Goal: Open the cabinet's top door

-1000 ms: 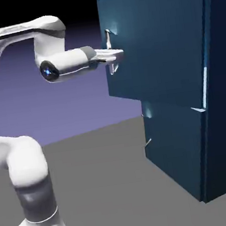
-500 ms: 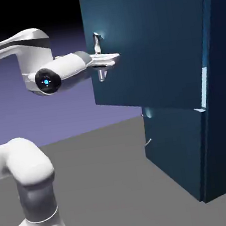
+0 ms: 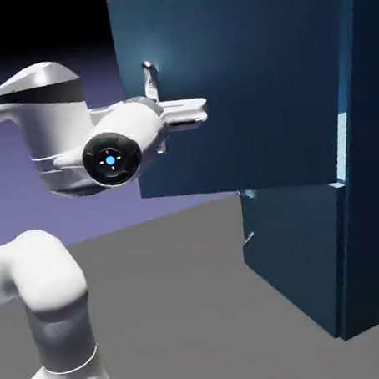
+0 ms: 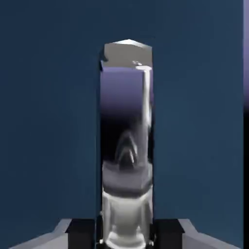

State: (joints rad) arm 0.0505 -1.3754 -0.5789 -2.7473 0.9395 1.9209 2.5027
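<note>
The arm (image 3: 50, 127) is glossy white with rounded, tube-like segments and dark grey bands. A round black cap (image 3: 112, 159) at its wrist has a glowing blue dot at the centre, ringed by small pale marks at about twelve, three, six and nine o'clock.

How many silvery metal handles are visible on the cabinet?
2. One vertical silvery bar handle is on the upper dark-blue door; one small silvery handle is on the lower dark-blue door.
</note>
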